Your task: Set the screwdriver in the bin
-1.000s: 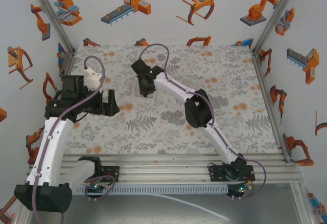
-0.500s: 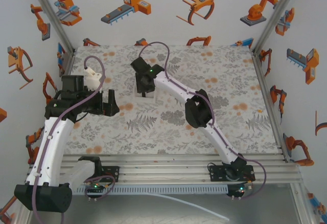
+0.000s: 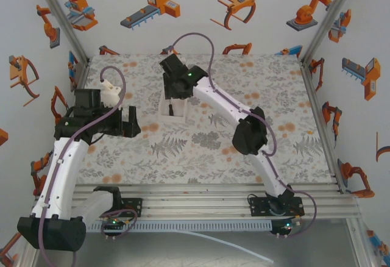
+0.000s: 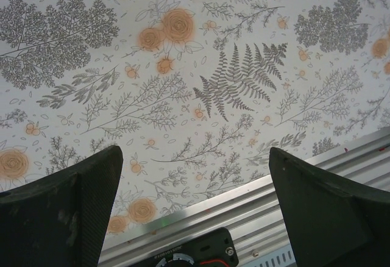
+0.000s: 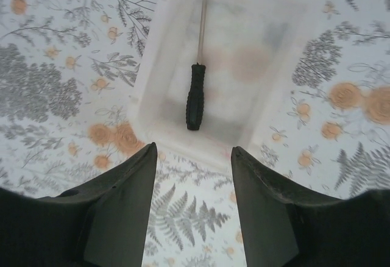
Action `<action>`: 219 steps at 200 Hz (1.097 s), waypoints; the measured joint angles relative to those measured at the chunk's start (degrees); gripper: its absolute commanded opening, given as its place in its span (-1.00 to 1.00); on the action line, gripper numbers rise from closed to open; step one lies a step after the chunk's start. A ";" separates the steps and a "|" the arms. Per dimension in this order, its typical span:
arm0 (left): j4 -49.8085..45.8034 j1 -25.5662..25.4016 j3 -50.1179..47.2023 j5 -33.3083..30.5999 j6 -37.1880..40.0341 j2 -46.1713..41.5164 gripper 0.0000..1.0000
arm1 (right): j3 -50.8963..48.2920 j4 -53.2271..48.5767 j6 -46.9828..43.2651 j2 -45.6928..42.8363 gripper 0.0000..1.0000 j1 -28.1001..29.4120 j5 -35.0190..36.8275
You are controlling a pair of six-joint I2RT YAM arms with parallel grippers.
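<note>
The bin (image 5: 262,105) is a small rectangular tray of milky, half-translucent white plastic with low walls and rounded corners, and the floral print of the counter (image 5: 55,90) shows faintly through its floor. It holds one thing, the screwdriver (image 5: 195,99). This lies flat on the bin's floor along its long axis, closer to the left long wall than the right as the right wrist view frames it. Its black handle, ribbed for grip, points at the bin's near short wall, and its thin, pale-looking shaft reaches toward the far one. The right tool (image 5: 192,157) hangs over the bin's near end with its two dark, matte fingers apart and nothing between them. In the top view the same right tool (image 3: 175,95) sits above the bin (image 3: 166,116) at the end of a white arm. The left tool (image 3: 130,124) is well apart from the bin, off to its left. Its broad black fingers (image 4: 67,206) are spread wide and empty over bare counter. The counter (image 3: 274,96) around the bin is covered with a cloth printed with grey ferns and orange roses. A ribbed aluminium rail (image 3: 207,195) runs along the counter edge on the bin's near side. Behind the bin, the white walls carry orange and blue cartoon robot pictures (image 3: 155,6).
</note>
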 measured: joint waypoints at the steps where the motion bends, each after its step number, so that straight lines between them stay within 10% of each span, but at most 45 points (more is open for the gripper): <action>1: 0.00 0.00 0.00 -0.02 0.00 0.02 0.95 | -0.52 0.09 -0.02 -0.68 0.05 0.00 0.11; 55: 2.14 0.00 0.00 -4.42 -1.38 3.87 0.95 | -30.86 10.05 -1.77 -29.14 0.27 0.00 5.01; 75: 4.50 0.02 -0.33 -7.65 -2.45 5.51 0.95 | -45.11 15.23 -3.65 -38.80 0.98 0.00 9.01; 122: 12.35 3.37 -3.26 -14.36 -7.93 10.67 0.95 | -69.81 21.00 -5.62 -54.95 0.99 -3.76 17.55; 219: 42.38 9.05 -25.75 -21.77 -14.88 9.05 0.94 | -107.21 49.09 -22.93 -76.00 0.99 -33.33 19.17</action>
